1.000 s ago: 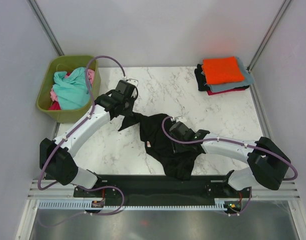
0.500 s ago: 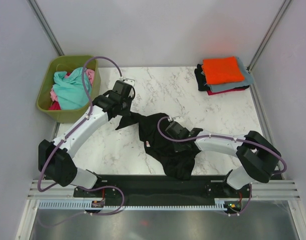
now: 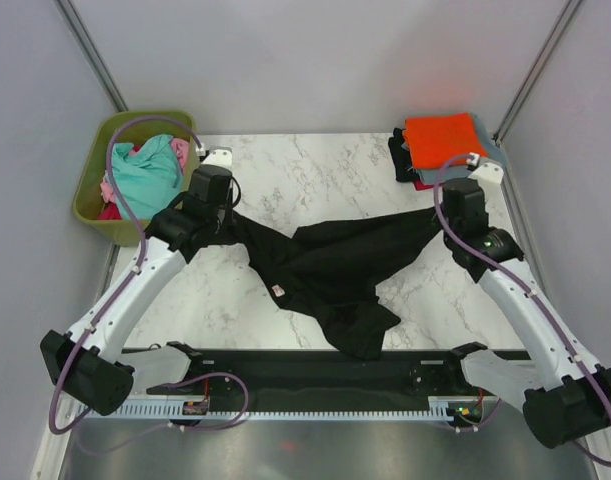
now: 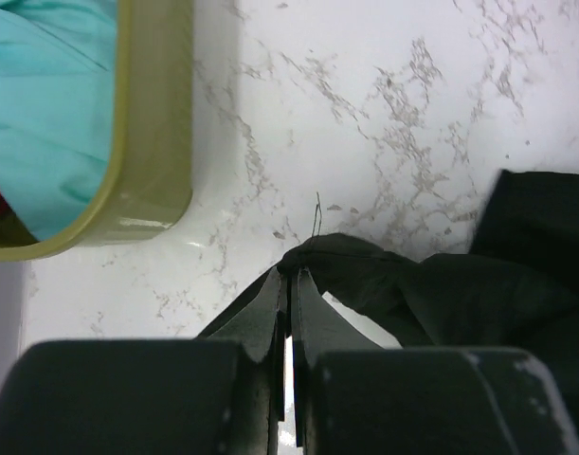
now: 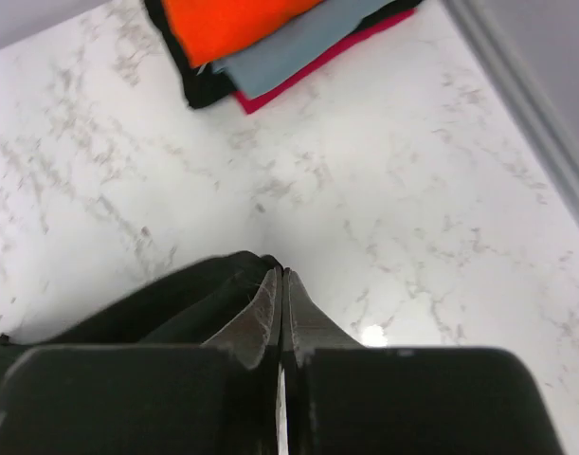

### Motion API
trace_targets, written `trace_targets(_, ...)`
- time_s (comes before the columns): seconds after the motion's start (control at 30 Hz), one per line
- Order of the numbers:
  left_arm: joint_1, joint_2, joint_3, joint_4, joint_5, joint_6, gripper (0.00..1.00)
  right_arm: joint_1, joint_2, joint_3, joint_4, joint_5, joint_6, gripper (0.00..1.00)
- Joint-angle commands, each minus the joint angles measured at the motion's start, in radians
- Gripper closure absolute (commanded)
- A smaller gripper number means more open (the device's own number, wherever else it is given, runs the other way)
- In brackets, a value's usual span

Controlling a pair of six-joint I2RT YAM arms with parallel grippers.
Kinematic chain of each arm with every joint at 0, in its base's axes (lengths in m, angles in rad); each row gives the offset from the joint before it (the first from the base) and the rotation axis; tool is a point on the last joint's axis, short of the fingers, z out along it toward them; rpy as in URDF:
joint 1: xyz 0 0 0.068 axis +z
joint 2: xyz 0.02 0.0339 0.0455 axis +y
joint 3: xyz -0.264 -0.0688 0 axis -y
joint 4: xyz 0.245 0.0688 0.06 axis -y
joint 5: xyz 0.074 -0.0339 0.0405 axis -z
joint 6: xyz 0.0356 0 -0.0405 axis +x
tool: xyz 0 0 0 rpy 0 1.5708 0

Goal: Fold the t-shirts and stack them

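Observation:
A large black t-shirt is stretched across the middle of the marble table, its lower part bunched toward the near edge, a small white tag showing. My left gripper is shut on the shirt's left end beside the tub. My right gripper is shut on the right end, just in front of the stack. The folded stack lies at the back right: orange on top, then grey-blue, magenta and black.
An olive-green tub at the back left holds teal, pink and red shirts; its rim is close to my left gripper. Metal frame posts and grey walls border the table on both sides.
The right gripper shut on the black shirt near the middle and pulled its end far to the right. The left gripper drew the other end left toward the tub, stretching the shirt out.

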Motion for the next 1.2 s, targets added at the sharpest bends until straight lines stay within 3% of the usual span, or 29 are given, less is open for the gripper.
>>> trace_targets(0.0,0.017,-0.065,-0.026,0.089,-0.092,-0.007,0.98,-0.112,-0.028,0.002,-0.008,-0.006,-0.016,1.0)
trace_targets(0.27,0.021,-0.068,-0.029,0.091,-0.092,-0.002,0.98,-0.2,-0.005,-0.007,0.011,-0.155,0.027,1.0)
trace_targets(0.53,0.02,-0.1,-0.031,0.13,-0.069,0.027,0.98,-0.217,-0.103,-0.039,0.08,-0.236,0.021,1.0)
trace_targets(0.73,0.02,-0.175,0.113,0.121,-0.038,0.072,0.98,-0.218,-0.207,0.09,0.068,-0.342,0.021,1.0)
trace_targets(0.87,0.021,-0.166,0.224,0.089,-0.014,0.121,0.98,-0.217,-0.284,0.134,-0.003,-0.226,0.004,1.0)
trace_targets(0.93,0.021,-0.154,0.259,0.049,-0.006,0.122,0.98,-0.218,-0.35,0.089,-0.097,-0.064,0.098,1.0)
trace_targets(1.0,0.021,-0.142,0.247,0.019,0.031,0.107,0.98,-0.217,-0.484,-0.008,-0.124,-0.095,0.213,1.0)
trace_targets(1.07,0.021,-0.146,0.179,-0.026,0.096,0.074,0.98,-0.217,-0.587,-0.198,-0.115,-0.253,0.277,0.84)
trace_targets(1.1,0.021,-0.156,0.148,-0.04,0.129,0.06,0.98,-0.218,-0.671,-0.305,-0.107,-0.305,0.33,0.71)
trace_targets(1.13,0.021,-0.162,0.111,-0.061,0.158,0.047,0.98,-0.217,-0.703,-0.341,-0.104,-0.343,0.338,0.38)
trace_targets(1.17,0.02,-0.169,0.035,-0.069,0.213,0.023,0.98,-0.217,-0.745,-0.368,-0.107,-0.386,0.344,0.27)
